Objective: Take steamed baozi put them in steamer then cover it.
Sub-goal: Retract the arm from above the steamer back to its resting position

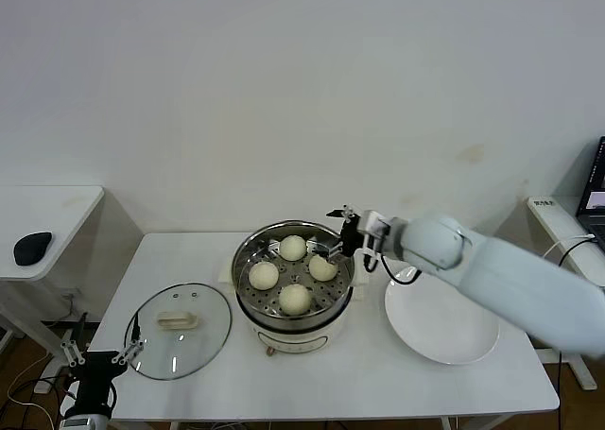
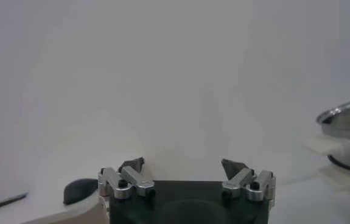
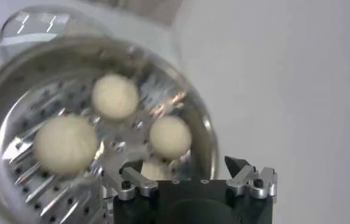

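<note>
Four baozi (image 1: 293,275) sit in the steamer (image 1: 248,311). Right gripper (image 1: 333,232), jaws released, hovers at its 2 o'clock rim. Left gripper (image 1: 102,354) waits released; cover (image 1: 216,318) at 9 o'clock.

Flat round white plate (image 1: 442,328) on the white rectangular table (image 1: 378,383), toward the table's right end, nothing on it. A second white table with rounded corner (image 1: 57,203) stands to the left, apart from the first. On it, a dark oval computer mouse (image 1: 32,248) near the front edge; also seen in the left wrist view (image 2: 80,190), with a thin dark pen-like object (image 2: 7,201) lying nearby. Plain white wall (image 1: 302,90) behind. Black cables (image 1: 28,392) on the floor, lower left.
</note>
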